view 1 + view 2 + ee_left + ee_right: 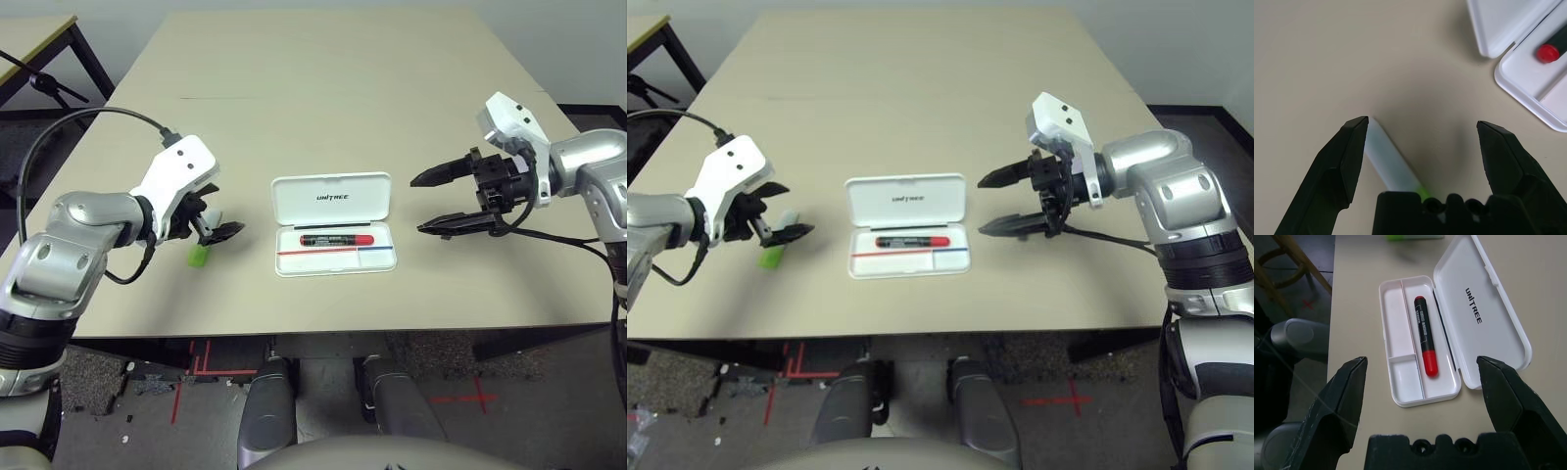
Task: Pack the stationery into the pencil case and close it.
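Open pencil case [333,224] mid-table, red marker [336,239] inside (lid flat back); green highlighter [199,256] under spread left gripper [223,231]; right gripper [424,204] spread wide, beside case, empty

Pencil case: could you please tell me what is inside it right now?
The open pencil case holds the red marker in its wider compartment. The narrower compartments look bare. Nothing covers the inside.
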Action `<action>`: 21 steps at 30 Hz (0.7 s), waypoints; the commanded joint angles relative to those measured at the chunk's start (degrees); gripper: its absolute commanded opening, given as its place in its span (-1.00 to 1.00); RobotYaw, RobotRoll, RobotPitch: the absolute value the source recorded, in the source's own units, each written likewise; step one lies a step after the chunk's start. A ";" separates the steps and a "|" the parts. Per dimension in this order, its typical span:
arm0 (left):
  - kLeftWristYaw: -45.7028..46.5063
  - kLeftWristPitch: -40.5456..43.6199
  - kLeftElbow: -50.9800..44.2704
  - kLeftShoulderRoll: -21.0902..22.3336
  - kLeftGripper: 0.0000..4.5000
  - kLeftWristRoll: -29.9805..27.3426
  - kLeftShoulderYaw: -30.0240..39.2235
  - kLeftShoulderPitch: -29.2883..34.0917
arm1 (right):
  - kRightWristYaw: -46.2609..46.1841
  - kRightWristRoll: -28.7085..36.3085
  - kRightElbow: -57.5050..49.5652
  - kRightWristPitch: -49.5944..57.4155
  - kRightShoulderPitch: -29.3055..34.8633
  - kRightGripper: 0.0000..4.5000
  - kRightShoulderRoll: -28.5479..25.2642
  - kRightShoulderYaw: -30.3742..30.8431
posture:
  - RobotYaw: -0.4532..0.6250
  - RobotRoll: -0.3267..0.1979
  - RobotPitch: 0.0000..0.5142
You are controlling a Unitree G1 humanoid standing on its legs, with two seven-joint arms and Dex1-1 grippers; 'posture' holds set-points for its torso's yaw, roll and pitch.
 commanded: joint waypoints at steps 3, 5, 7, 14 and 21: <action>6.73 6.88 2.02 -4.11 1.00 0.11 2.04 0.43 | -0.26 -0.23 0.20 -0.89 -0.32 0.98 0.67 0.98 | -0.05 0.25 -0.46; 10.09 9.36 4.07 -6.48 1.00 0.72 3.14 -0.61 | -0.31 -0.32 0.18 -0.97 -0.34 0.98 0.77 1.16 | -0.05 0.25 -0.46; 12.96 10.53 6.39 -7.99 1.00 1.65 3.67 -1.59 | -0.36 -0.32 0.09 -1.00 -0.28 0.98 0.84 1.22 | -0.06 0.25 -0.46; 19.14 10.75 12.26 -11.13 1.00 2.72 4.40 -3.75 | -0.83 -0.32 -0.43 -0.99 0.19 0.98 0.83 1.17 | -0.08 0.25 -0.46; 20.97 14.30 14.19 -11.78 1.00 2.07 3.52 -4.23 | -1.59 -0.38 -0.62 -0.81 0.42 0.98 0.52 1.08 | -0.08 0.25 -0.46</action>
